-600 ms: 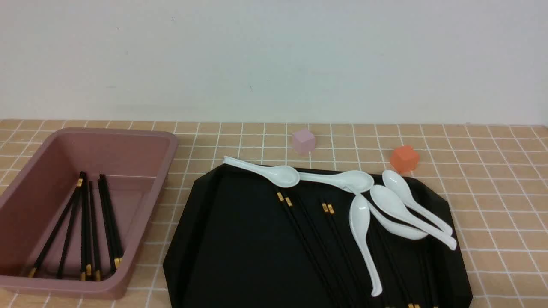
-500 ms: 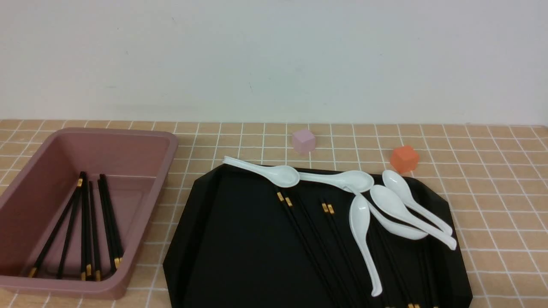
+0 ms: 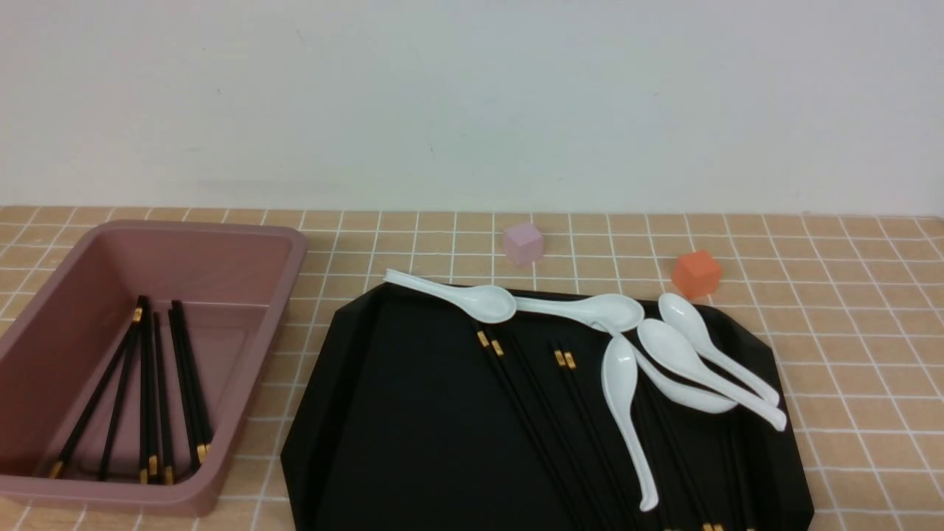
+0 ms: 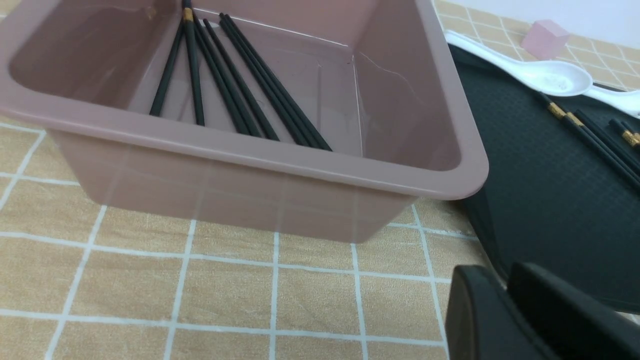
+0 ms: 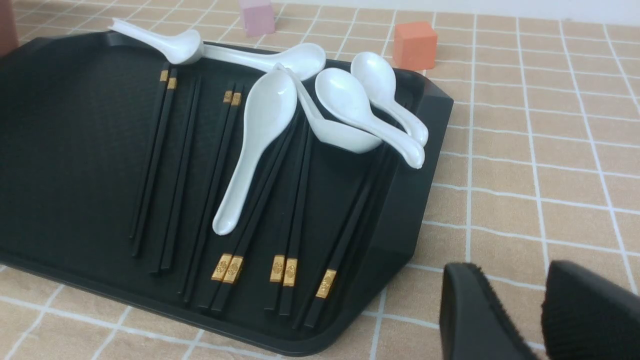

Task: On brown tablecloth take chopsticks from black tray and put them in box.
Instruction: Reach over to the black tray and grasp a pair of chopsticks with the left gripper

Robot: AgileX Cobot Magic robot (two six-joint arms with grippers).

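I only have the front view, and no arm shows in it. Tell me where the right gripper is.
Observer: The right gripper is open and empty, over the brown tablecloth, outside the black tray.
Operator: Now report the chopsticks' near ends; my view cuts them off.
Observer: Of the chopsticks, five gold-banded ends show there, all clear of the white spoons.

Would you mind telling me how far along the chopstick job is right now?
Done: several chopsticks lie in the box. In hand: nothing; the left claw and right claw hold no stick. Left: many remaining chopsticks on the black tray, some under white spoons.
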